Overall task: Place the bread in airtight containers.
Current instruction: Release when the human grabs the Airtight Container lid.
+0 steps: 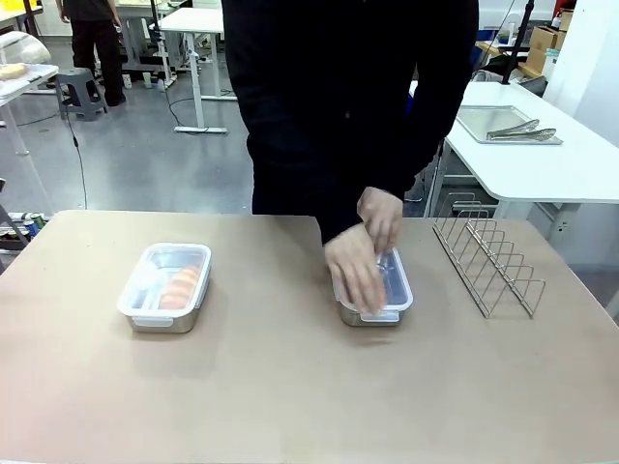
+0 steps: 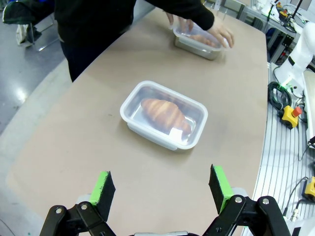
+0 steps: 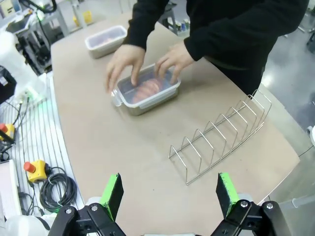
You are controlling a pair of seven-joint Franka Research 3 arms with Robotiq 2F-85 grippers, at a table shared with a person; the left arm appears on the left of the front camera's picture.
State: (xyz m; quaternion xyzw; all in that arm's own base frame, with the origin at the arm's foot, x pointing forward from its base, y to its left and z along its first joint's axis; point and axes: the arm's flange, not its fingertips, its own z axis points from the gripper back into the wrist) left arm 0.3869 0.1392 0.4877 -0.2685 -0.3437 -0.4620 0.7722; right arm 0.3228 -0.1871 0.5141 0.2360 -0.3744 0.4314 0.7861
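Room behind the work table: open lab space, grey glossy floor, white desks

Tan table top (image 1: 290, 387) in the foreground. Grey floor (image 1: 145, 164) beyond it reflects overhead light. White height-adjustable desk (image 1: 193, 24) at far centre-left, with cables trailing down to the floor; grey stool (image 1: 79, 92) left of it, beside a person in dark clothes (image 1: 92, 39) standing. White table (image 1: 542, 155) at right carries a flat metal tray (image 1: 508, 124) with tongs (image 1: 522, 131) on it. Cardboard boxes (image 1: 546, 43) at far right

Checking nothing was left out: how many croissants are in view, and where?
2. One croissant lies in the lidded container on the robot's left; the other croissant is in the container under the person's hands.
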